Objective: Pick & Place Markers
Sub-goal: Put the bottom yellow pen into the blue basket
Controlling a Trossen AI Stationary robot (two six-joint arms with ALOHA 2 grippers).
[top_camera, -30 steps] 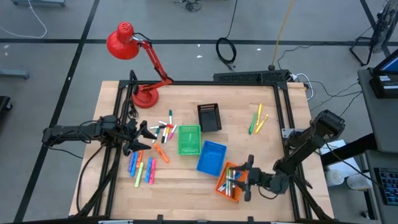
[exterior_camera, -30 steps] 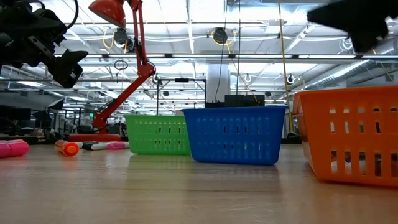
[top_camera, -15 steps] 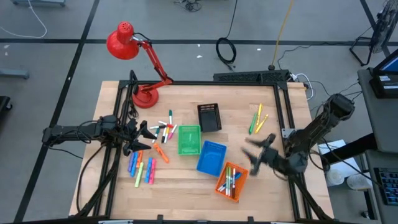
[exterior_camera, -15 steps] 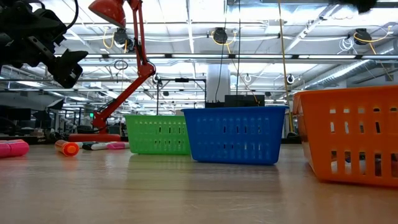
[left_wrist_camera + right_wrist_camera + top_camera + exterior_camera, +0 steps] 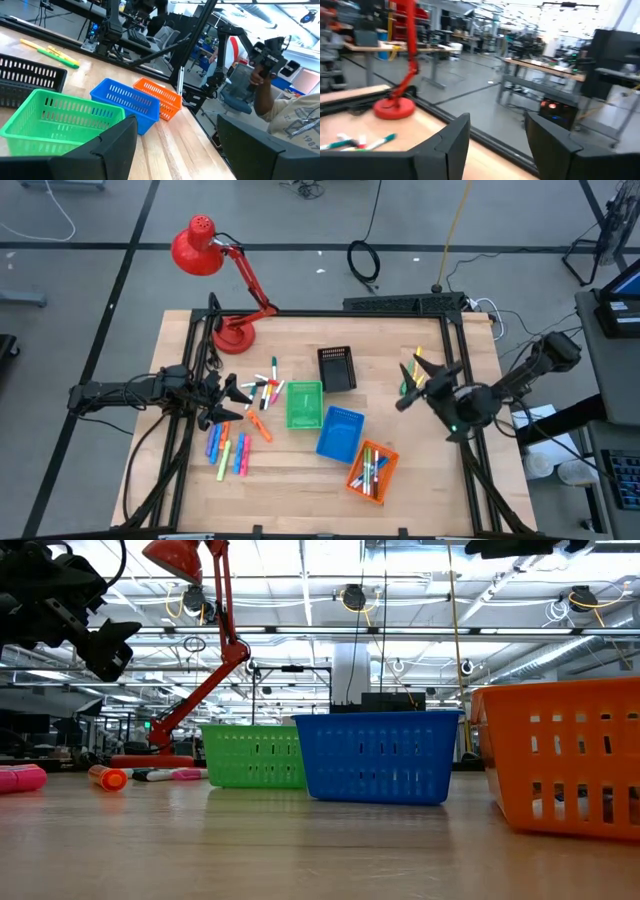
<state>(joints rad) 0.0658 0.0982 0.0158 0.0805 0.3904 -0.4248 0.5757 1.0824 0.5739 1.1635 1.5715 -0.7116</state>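
Markers lie in several places. A mixed cluster (image 5: 262,392) sits left of the green basket, and a pink, blue and yellow group (image 5: 228,450) lies nearer the near edge. A yellow-green group (image 5: 414,370) lies toward the far right, and several lie in the orange basket (image 5: 372,470). My left gripper (image 5: 226,403) hovers open between the two left-hand groups, touching nothing. My right gripper (image 5: 425,385) is open in the air beside the yellow-green group. In the right wrist view my right gripper (image 5: 495,140) looks toward the lamp base (image 5: 395,107) and some markers (image 5: 360,141).
The green basket (image 5: 304,404), blue basket (image 5: 340,432) and black basket (image 5: 336,368) stand mid-table. A red desk lamp (image 5: 215,255) has its base (image 5: 235,333) at the far left corner. A person (image 5: 285,115) is beyond the table's near edge. Bare wood shows along the near edge.
My right gripper has swung from over the orange basket near the near edge, up and toward the far edge. It now hangs beside the yellow-green markers and has turned to face the lamp. It has stayed open. The left arm has kept still.
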